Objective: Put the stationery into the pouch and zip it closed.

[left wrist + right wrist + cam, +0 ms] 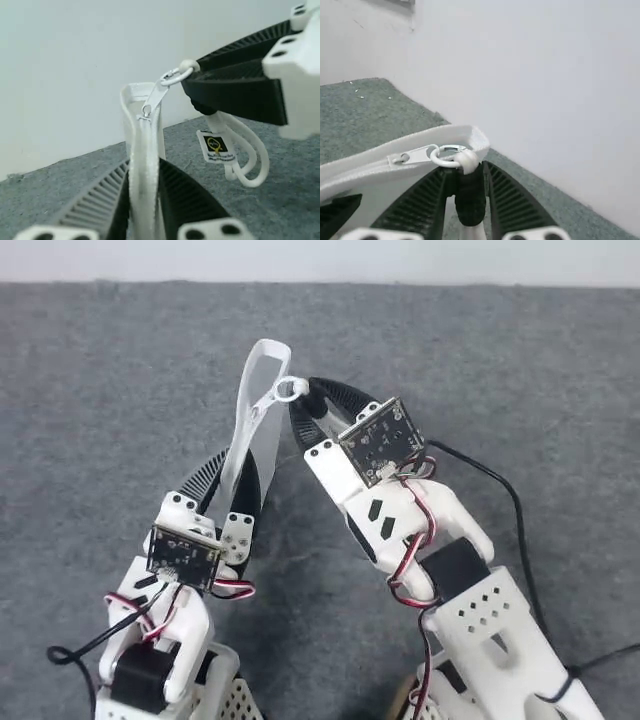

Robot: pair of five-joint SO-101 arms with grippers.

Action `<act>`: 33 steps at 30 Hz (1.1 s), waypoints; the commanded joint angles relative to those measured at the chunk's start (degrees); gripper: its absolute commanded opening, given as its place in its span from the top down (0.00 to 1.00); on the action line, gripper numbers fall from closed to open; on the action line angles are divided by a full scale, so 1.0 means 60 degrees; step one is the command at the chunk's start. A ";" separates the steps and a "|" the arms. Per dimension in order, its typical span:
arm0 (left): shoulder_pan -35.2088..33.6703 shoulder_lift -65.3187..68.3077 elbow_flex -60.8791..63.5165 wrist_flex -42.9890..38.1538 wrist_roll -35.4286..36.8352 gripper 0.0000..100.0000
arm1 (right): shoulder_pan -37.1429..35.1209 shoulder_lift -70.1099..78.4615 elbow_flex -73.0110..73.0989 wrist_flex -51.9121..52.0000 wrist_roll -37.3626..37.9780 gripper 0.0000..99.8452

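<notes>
The pouch is a flat, milky, see-through sleeve. It stands on edge above the desk, whose top is a grey, felt-like mat. The left pincer has its black ribbed fingers pressed tight against both faces of the pouch low down. A woven white zip tape runs up the pouch's near edge to a small metal zip pull. The pull ends in a wire ring with a round pale bead. The right pincer is closed at that bead, nipping the white cord. The cord droops below in a loop with a small printed label. A black cable trails beside the right arm, and a plain white wall stands behind.
</notes>
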 commanded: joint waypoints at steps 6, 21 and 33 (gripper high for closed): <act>-0.0103 -0.0073 -0.0007 0.0220 0.0103 0.99 | 0.0784 0.0945 -0.0923 -0.0828 0.0278 0.99; -0.0615 -0.0073 0.0007 0.0220 0.0161 0.99 | 0.1531 0.3832 -0.3443 -0.0872 0.0264 0.99; -0.0615 -0.0073 0.0007 0.0234 0.0161 0.99 | 0.2015 0.5121 -0.5070 -0.0579 0.0293 0.99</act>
